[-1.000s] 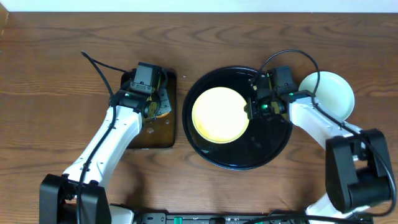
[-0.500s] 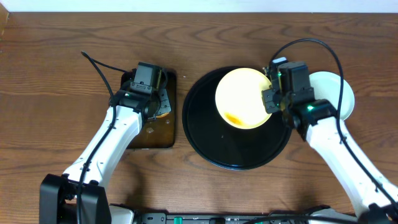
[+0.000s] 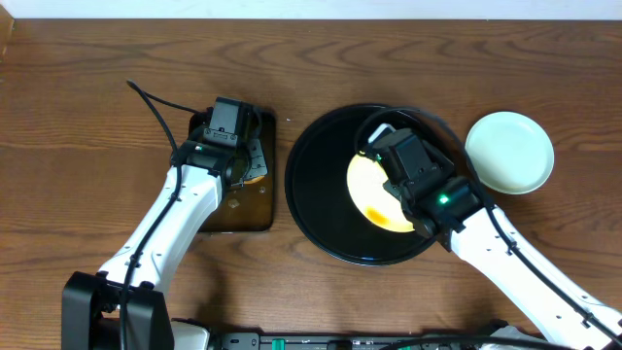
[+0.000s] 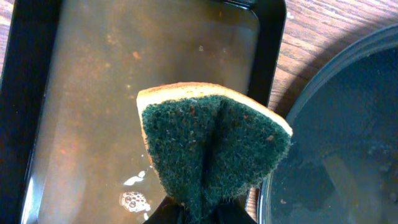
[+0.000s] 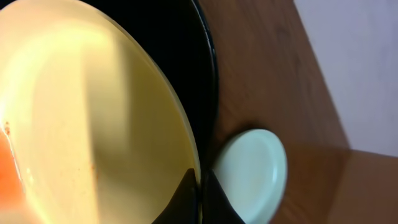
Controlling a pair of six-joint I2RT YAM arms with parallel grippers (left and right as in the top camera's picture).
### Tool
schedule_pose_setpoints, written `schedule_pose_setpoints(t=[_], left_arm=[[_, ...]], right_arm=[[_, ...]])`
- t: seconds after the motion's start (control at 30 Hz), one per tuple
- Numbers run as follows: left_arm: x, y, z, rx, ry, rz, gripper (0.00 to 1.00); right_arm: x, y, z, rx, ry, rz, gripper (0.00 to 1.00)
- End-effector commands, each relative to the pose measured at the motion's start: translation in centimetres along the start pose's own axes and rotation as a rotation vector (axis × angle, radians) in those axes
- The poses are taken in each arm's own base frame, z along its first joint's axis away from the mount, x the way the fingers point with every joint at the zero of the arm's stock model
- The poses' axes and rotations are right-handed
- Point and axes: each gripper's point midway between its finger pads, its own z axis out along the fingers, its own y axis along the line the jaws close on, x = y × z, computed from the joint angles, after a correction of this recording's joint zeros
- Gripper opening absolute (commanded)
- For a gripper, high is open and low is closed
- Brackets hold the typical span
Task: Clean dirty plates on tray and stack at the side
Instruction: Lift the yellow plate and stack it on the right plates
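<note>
My right gripper (image 3: 393, 161) is shut on the rim of the pale yellow plate (image 3: 370, 191) and holds it tilted over the round black tray (image 3: 316, 194). An orange-red sauce smear shows on the plate's lower part. In the right wrist view the fingers (image 5: 200, 194) pinch the plate's edge (image 5: 93, 124). A pale blue-green plate (image 3: 509, 152) lies on the table to the right of the tray and also shows in the right wrist view (image 5: 252, 174). My left gripper (image 3: 247, 165) is shut on a green and yellow sponge (image 4: 211, 143).
The sponge hangs over a smaller rectangular black tray (image 3: 222, 209) with brownish liquid (image 4: 93, 124), left of the round tray. The round tray's rim (image 4: 292, 118) is close on that tray's right. Bare wooden table lies around.
My right gripper lifted the yellow plate off the tray, carried it right, then brought it back over the tray's middle, tilted. The left arm has not moved.
</note>
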Motion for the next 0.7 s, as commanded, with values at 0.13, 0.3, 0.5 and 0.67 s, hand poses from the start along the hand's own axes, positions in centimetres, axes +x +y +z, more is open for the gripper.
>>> schedule_pose_setpoints(t=[0.13, 0.3, 0.5, 0.67], left_arm=[[-0.1, 0.2, 0.0, -0.008, -0.005, 0.01, 0.12], [-0.2, 0.2, 0.0, -0.008, -0.005, 0.01, 0.12], [-0.2, 0.2, 0.0, -0.008, -0.005, 0.01, 0.12], [-0.2, 0.2, 0.0, -0.008, -0.005, 0.01, 0.12]], right_arm=[[-1.2, -1.8, -0.7, 0.113, -0.03, -0.103, 0.01], [-2.1, -2.6, -1.8, 0.222, -0.039, -0.071, 0.01], [-3.4, -4.7, -4.3, 0.436, -0.052, -0.029, 0.01], [-3.6, -5.3, -4.6, 0.471, -0.057, -0.011, 0.01]])
